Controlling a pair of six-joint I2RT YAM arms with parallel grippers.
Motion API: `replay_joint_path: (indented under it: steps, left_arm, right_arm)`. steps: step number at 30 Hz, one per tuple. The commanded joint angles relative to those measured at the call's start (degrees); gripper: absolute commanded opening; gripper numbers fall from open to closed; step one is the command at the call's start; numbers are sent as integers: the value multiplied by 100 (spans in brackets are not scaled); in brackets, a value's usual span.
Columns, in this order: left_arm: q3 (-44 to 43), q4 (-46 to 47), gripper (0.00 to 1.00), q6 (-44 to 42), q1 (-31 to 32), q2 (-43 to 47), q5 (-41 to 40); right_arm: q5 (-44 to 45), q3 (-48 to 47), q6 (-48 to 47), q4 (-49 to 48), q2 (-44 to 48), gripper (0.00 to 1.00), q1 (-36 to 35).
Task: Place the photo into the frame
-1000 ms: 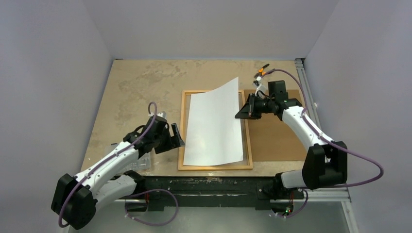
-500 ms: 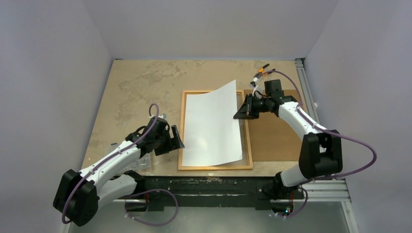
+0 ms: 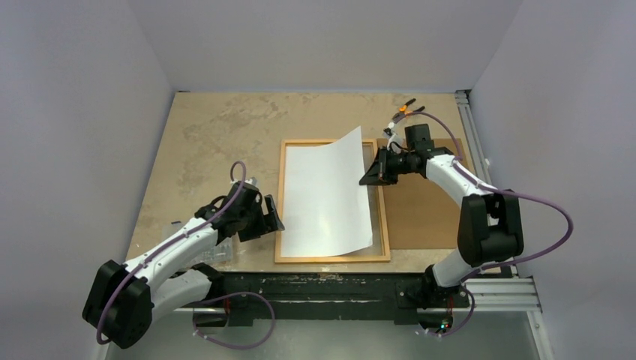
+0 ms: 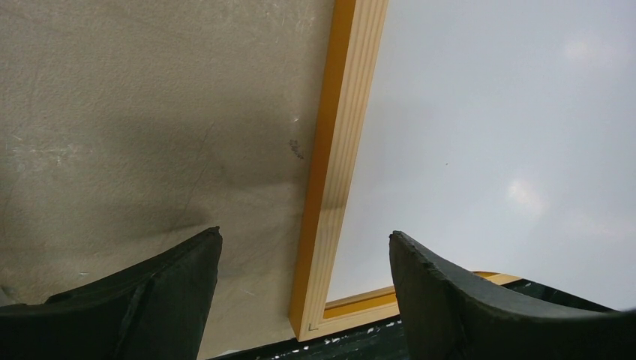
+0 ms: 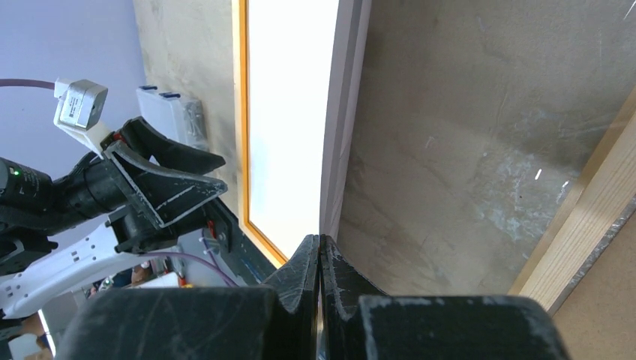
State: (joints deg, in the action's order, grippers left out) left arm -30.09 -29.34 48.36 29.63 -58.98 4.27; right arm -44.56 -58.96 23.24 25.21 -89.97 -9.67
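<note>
Right gripper [image 3: 373,174] has carried photo [image 3: 326,195] slightly left, jaws pinched on its raised edge; sheet slopes down from grip over frame [image 3: 280,172]. Left gripper [image 3: 274,214] wide open, empty, frame just ahead. Lower edge slowly, squared inside border.

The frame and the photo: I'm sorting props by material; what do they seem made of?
The frame: probably wood, pale ribbed rail with an orange-painted edge. The photo: thin paper or card, plain white side showing, bowing where the right gripper pinches its edge.
</note>
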Motion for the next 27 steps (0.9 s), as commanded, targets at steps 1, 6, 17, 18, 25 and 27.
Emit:
replay_joint_path:
  steps: [1, 6, 17, 18, 25, 27]
  left_arm:
    - [68, 165, 79, -144, -57, -17, -8]
    - [80, 191, 79, -151, -62, -42, -4]
    - [116, 221, 79, -173, -60, -105, 3]
    - [117, 232, 79, -177, -60, -114, 3]
    - [141, 271, 79, -198, -54, -184, 20]
    - [143, 276, 79, -202, -61, -188, 13]
  right_arm:
    - [-97, -216, -127, -153, -39, 2, 25]
    - [12, -194, -197, -62, -37, 13, 22]
    - [486, -229, -345, 213, 103, 46, 23]
    - [502, -249, -351, 238, 98, 47, 23]
    - [1101, -422, -462, 557, 149, 58, 23]
    - [1352, -487, -505, 695, 191, 60, 20]
